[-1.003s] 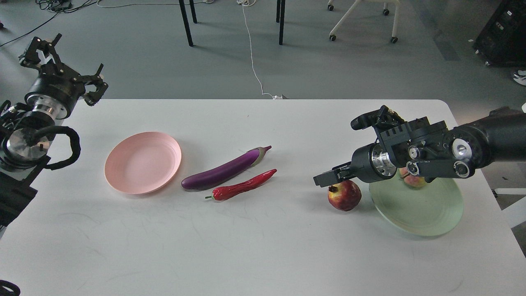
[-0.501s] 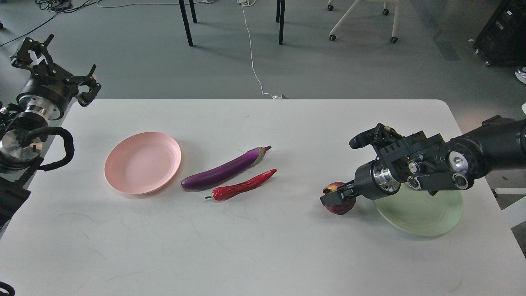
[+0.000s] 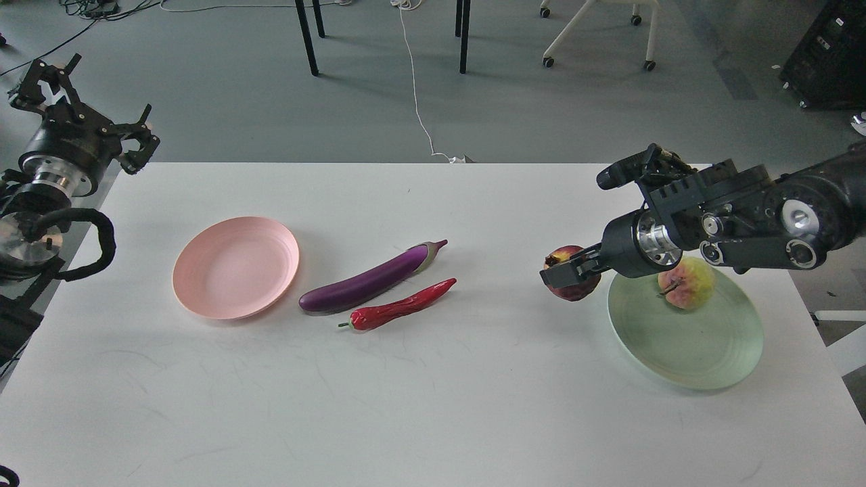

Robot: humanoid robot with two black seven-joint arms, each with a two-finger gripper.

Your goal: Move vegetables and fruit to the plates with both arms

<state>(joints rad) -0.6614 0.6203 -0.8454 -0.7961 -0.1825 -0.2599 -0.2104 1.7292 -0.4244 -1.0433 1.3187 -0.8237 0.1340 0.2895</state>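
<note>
Right pincer (image 3: 567, 272) is seen clamped on the pomegranate (image 3: 574, 279), a round dark-red fruit held clear of the white matte tabletop (image 3: 433, 392), just left of the mint green plate (image 3: 685, 341). On that plate, a round shallow matte dish with faint concentric rings, the bumpy yellow-green and pink custard-apple-like fruit (image 3: 687, 283) is seated toward the far rim, brown stem pointing left. Right arm is black with silver joint rings. Left pincer (image 3: 81, 111) is held off the tabletop's far left corner, black prongs spread apart, nothing between them; a looped black cable is visible below it. The pale pink plate (image 3: 235, 268), same round shallow form, sits bare on the left half of the tabletop. Just right of it the eggplant (image 3: 369, 281) is laid diagonally: long, curved, glossy purple, greyish-green cap at the far-right end. The red chili pepper (image 3: 399, 306), slim and wrinkled, lies parallel just in front of it, green stem at the near-left end.
</note>
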